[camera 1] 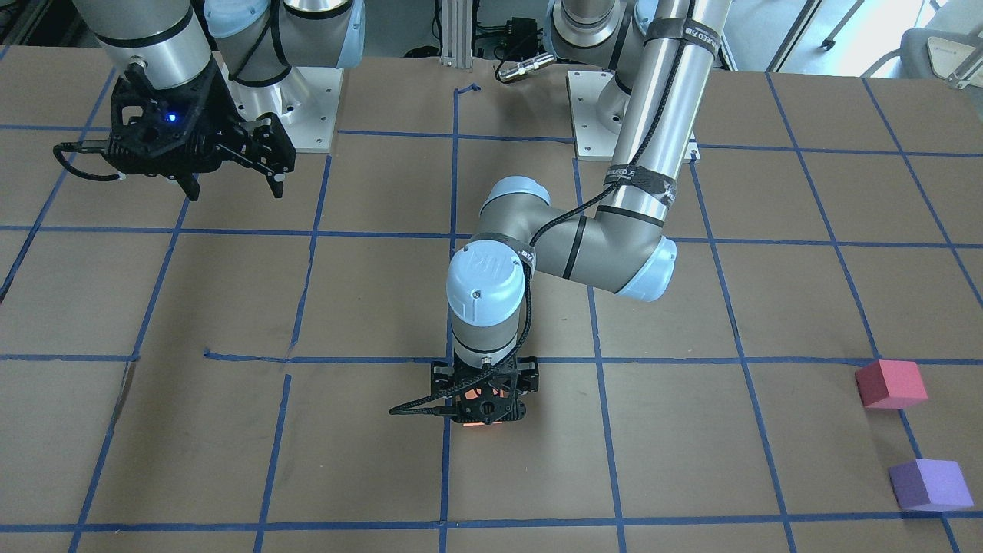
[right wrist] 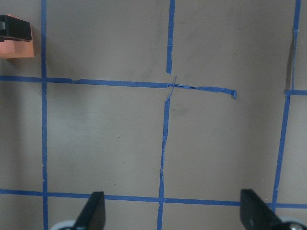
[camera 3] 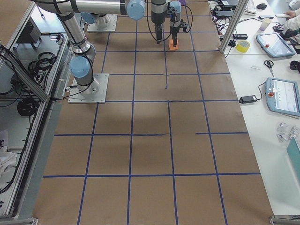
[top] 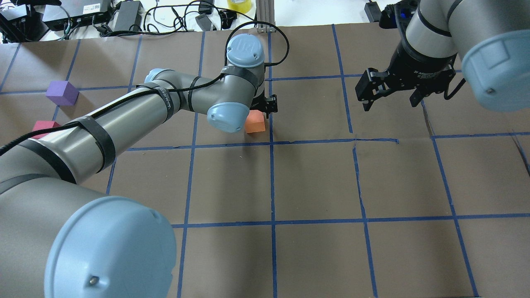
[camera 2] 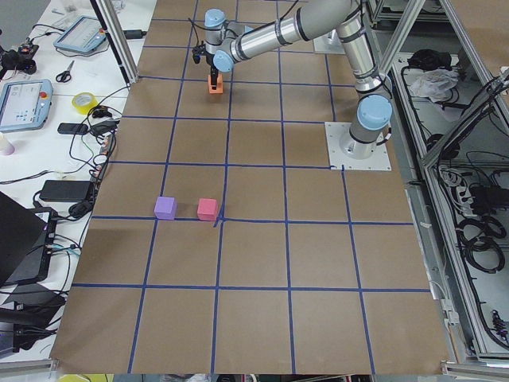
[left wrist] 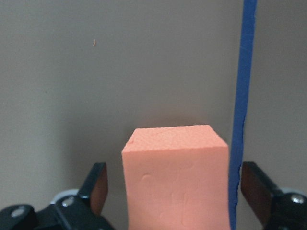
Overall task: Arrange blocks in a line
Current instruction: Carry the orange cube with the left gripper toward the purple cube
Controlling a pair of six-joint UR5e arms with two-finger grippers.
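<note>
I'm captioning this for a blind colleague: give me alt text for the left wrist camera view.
An orange block sits between the left gripper's open fingers, neither touching it, on brown paper beside a blue tape line.

Foam, paper, tape and metal on show here.
Orange block point(left wrist: 175, 177) looks like matt foam, its top finely pitted; pink block point(camera 1: 891, 384) and purple block point(camera 1: 929, 484) are just as dull. Table point(top: 314, 178) wears matt brown paper crossed by smooth blue tape point(left wrist: 242, 96). Arm tubes point(top: 124, 116) are satin metal, joint caps point(top: 112, 248) glossy pale-blue plastic.
</note>
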